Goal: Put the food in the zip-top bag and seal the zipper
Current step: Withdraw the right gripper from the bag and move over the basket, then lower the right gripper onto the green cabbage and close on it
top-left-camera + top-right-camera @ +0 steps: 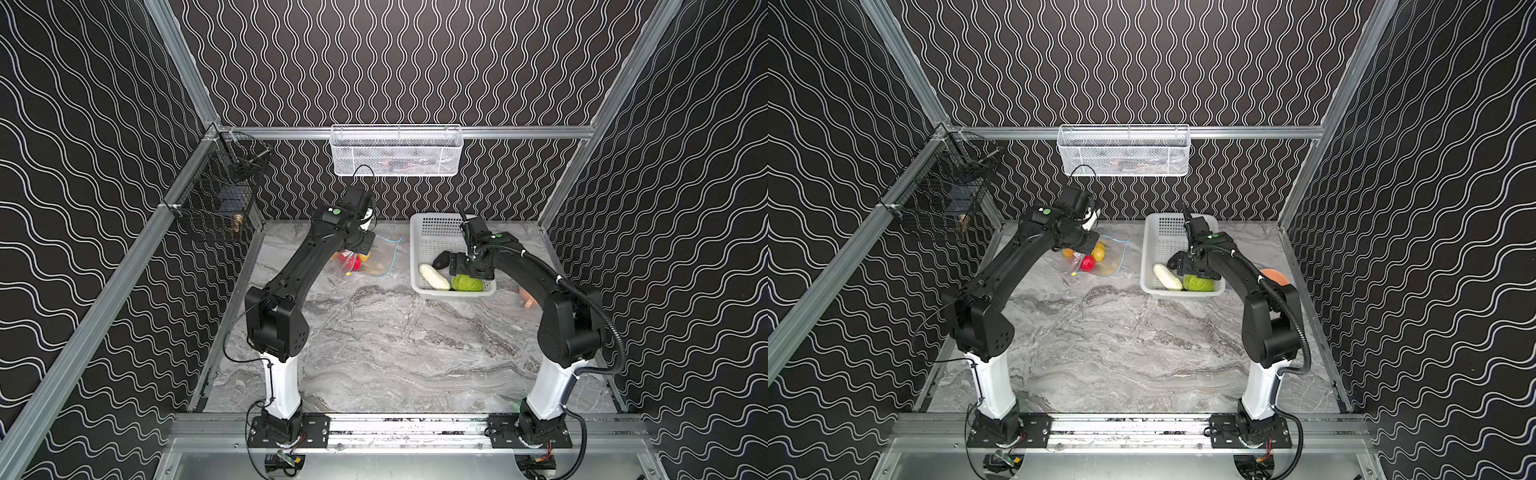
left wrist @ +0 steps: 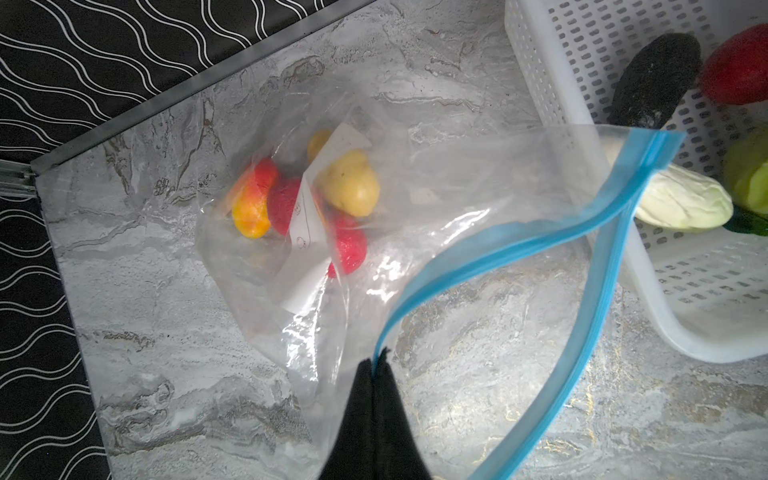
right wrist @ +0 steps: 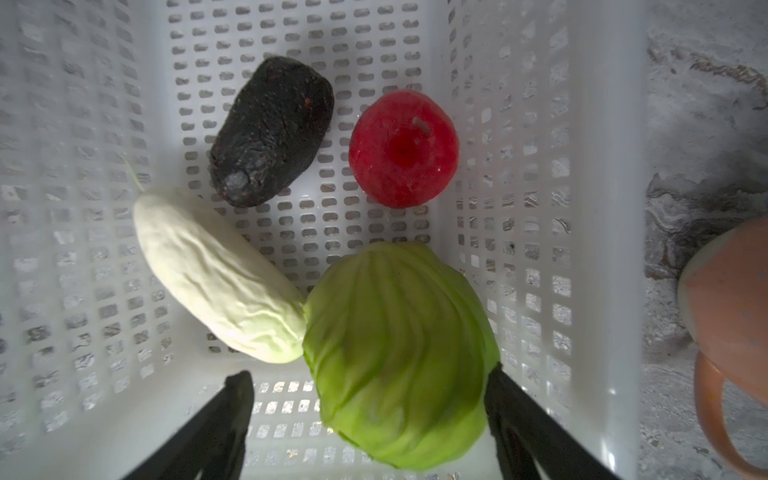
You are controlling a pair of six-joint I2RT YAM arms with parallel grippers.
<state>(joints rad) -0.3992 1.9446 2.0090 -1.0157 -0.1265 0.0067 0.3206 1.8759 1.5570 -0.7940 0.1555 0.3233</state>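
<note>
1. Ref. landmark: white basket (image 3: 540,208), standing on the marble surface (image 1: 374,340).
2. Zip-top bag (image 2: 415,232) lies on the surface just beside the basket, on the left arm's side. Its mouth gapes, w/ the two halves of the zipper (image 2: 498,245) well apart.
3. Left hand (image 2: 376,365): jaws fully closed, pinching one half of the zipper at the bag's edge.
4. Inside the bag, at the end away from the basket: yellow potato (image 2: 351,185), yellow-orange fruit (image 2: 251,199) and red pieces (image 2: 349,249), the reds partly behind the white label (image 2: 307,257).
5. Inside the basket: dark oval (image 3: 270,133), red round piece (image 3: 405,149), white long veg. (image 3: 220,274), green cabbage (image 3: 399,353). The veg. touches the cabbage; the oval & the red round piece lie apart.
6. Right hand (image 3: 370,378): down in the basket, jaws spread wide, straddling the cabbage. One finger looks to touch the cabbage's side, the other stands clear of it, so nothing is gripped.
7. Orange mug (image 3: 731,299) on the surface just outside the basket, on the side away from the bag.
</note>
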